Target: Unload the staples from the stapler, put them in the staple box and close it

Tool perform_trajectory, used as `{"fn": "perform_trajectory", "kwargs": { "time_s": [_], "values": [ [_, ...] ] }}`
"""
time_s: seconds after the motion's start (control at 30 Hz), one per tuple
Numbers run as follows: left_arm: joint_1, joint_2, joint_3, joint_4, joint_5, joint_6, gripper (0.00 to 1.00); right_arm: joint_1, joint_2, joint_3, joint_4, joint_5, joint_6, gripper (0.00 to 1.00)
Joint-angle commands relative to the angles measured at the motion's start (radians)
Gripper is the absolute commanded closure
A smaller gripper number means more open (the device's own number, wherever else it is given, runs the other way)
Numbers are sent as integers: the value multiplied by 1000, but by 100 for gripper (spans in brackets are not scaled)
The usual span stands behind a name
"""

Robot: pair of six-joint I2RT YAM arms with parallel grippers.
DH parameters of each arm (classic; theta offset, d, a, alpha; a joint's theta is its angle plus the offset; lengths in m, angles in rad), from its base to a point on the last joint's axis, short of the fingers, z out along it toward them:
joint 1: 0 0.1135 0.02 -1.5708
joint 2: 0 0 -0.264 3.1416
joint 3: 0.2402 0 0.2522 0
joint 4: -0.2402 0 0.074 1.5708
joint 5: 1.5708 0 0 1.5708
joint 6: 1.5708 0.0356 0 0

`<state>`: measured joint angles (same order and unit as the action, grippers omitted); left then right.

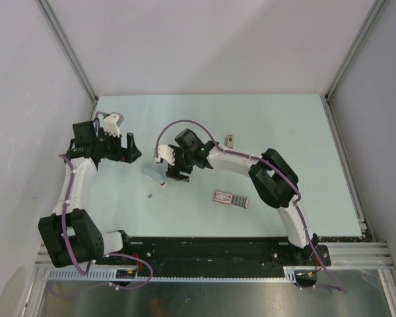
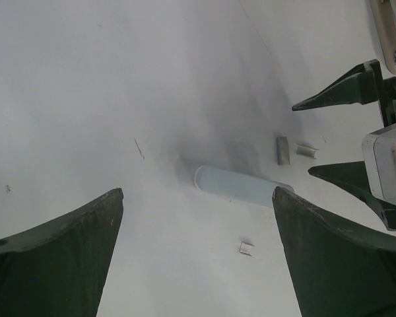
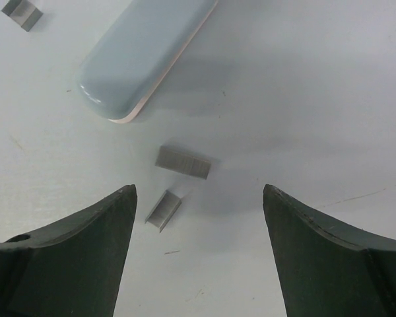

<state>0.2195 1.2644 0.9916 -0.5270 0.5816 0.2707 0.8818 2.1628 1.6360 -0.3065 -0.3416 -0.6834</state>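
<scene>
Several short silvery staple strips lie loose on the table. Two strips (image 3: pixel 183 162) (image 3: pixel 163 210) lie between my right gripper's (image 3: pixel 199 191) open jaws, and a third (image 3: pixel 22 13) lies at the upper left. A pale blue rounded piece (image 3: pixel 142 56) lies just beyond them. In the left wrist view the blue piece (image 2: pixel 241 186) lies ahead of my open, empty left gripper (image 2: pixel 198 198), with staples (image 2: pixel 246 248) (image 2: pixel 283 150) around it. A small dark-and-grey object that looks like the stapler (image 1: pixel 230 140) lies beyond the right arm. My right gripper (image 1: pixel 175 177) hovers low beside the blue piece (image 1: pixel 152 174); my left gripper (image 1: pixel 133 150) is up-left of it.
A flat pink-and-grey packet (image 1: pixel 231 199) lies right of the grippers. One staple bit (image 1: pixel 150 195) lies nearer the front. The right gripper's fingers (image 2: pixel 343 96) and white camera housing (image 2: pixel 389 165) show at the right of the left wrist view. Walls enclose the table.
</scene>
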Motion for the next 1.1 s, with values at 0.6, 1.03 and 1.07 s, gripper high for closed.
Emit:
{"fn": "perform_trajectory", "kwargs": {
  "time_s": [0.6, 1.03, 1.07],
  "values": [
    [29, -20, 15, -8, 78, 27, 0, 16, 116, 125, 8, 17, -69, 20],
    [29, -20, 8, -8, 87, 30, 0, 6, 161, 173, 12, 54, 4, 36],
    [29, -22, 7, -8, 87, 30, 0, 2, 166, 180, 9, 54, 15, 40]
  ]
}}
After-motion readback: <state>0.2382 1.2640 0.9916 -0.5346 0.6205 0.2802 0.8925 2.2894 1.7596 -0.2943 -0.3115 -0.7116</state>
